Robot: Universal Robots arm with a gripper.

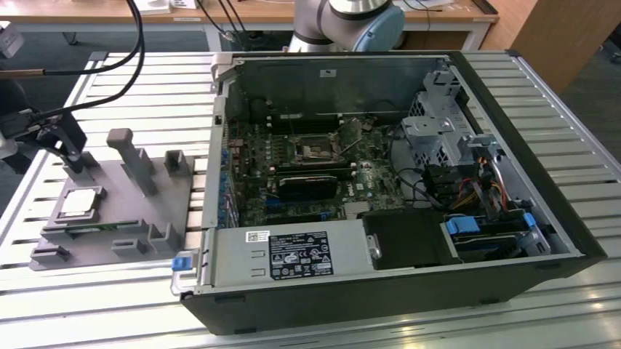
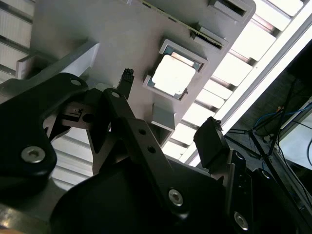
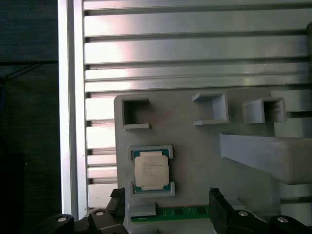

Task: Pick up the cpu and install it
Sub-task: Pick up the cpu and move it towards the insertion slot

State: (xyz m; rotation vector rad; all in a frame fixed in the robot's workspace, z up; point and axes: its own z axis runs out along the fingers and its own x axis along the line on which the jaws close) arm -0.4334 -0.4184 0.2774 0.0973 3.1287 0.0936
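Note:
The cpu (image 1: 80,202) is a small silvery square chip lying flat in a framed pocket of the grey tray (image 1: 145,211), at the exterior view's left. My gripper (image 1: 61,145) hangs above the tray's far left part, a little above the chip. In both wrist views its two black fingers stand wide apart with nothing between them. In the first wrist view the cpu (image 3: 151,170) lies just beyond the gap of the gripper (image 3: 166,204). The second wrist view shows the cpu (image 2: 174,74) bright beyond the gripper (image 2: 168,109). The motherboard socket (image 1: 315,150) sits inside the open computer case.
The open computer case (image 1: 388,254) takes up the middle and right of the slatted metal table (image 1: 543,80). Upright grey posts (image 1: 131,156) rise from the tray. A green memory stick (image 3: 181,213) lies on the tray beside the cpu. Black cables (image 1: 107,80) hang at the left.

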